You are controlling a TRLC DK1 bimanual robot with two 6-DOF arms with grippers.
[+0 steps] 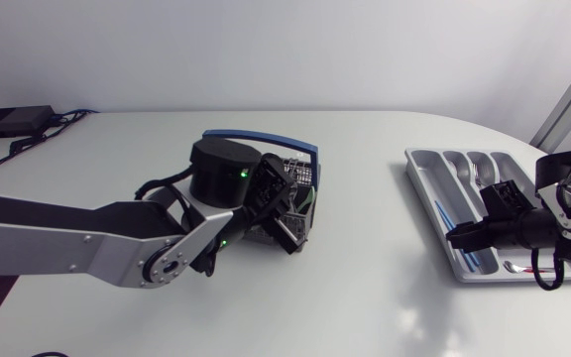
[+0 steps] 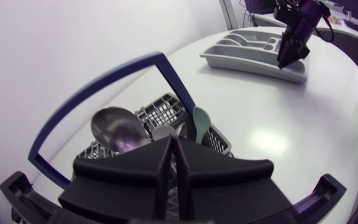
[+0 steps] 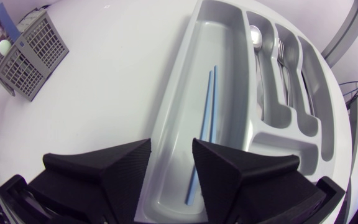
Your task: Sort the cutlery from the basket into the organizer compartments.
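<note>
Pick phase at the basket, by my read. The silver-grey left arm (image 1: 87, 243) hangs over the grey wire-grid cutlery basket with the blue hoop handle (image 2: 163, 107), mid-counter. Its left jaws are slightly open, and nothing shows between them. Just ahead of and below them, a big shiny metal spoon (image 2: 114, 127) and a pale teal plastic spoon (image 2: 201, 118) stand bowls-up in the basket.

Next move, I'd say: those jaws need to part wider, drop around one spoon's bowl or neck, then clamp without snagging the handle arching overhead.

Across the white counter (image 1: 385, 307), the dark right arm (image 1: 523, 226) is poised over the light grey plastic organizer tray (image 3: 225, 50). Its right jaws are spread wide above the long compartment, where two thin blue chopsticks (image 3: 213, 102) lie lengthwise. Nothing is in that grip. A metal spoon (image 3: 257, 37) and metal forks (image 3: 284, 53) rest in the narrower compartments alongside. Sorting looks well underway, with cutlery left in the basket.
</note>
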